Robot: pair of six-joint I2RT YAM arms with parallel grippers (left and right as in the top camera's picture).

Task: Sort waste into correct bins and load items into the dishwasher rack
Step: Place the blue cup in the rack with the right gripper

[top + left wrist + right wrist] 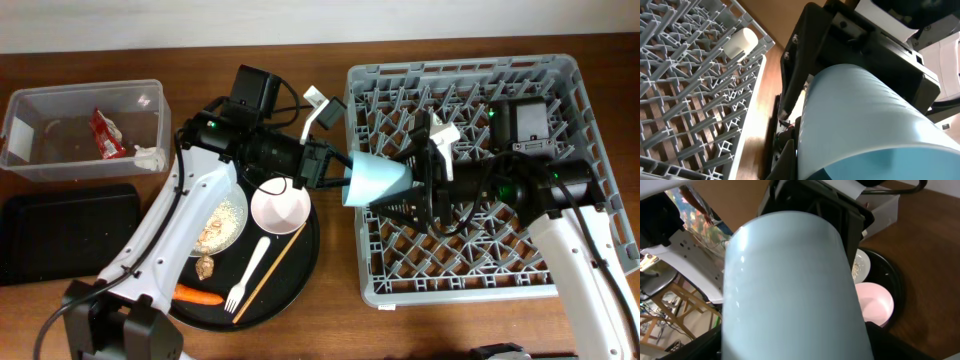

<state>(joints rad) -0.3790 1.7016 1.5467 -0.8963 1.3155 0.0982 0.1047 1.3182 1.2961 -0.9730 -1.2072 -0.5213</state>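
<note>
The light-blue cup (378,180) lies on its side in the air at the left edge of the grey dishwasher rack (560,80), between both arms. My left gripper (340,172) is shut on its wide rim; a finger presses the wall in the left wrist view (805,160). My right gripper (398,186) is open and closing round its narrow end, with fingers on both sides in the right wrist view (790,347). The cup fills both wrist views (865,115) (785,280). A small white cup (740,42) lies in the rack (680,100).
The round black tray (305,262) holds a plate (232,232) with rice and beige chunks, a pinkish bowl (280,208), fork (247,275), chopstick (277,262) and carrot (198,295). The clear tub (50,120) holds the red wrapper (105,133) and tissue (150,157). The black rectangular tray (65,235) lies below.
</note>
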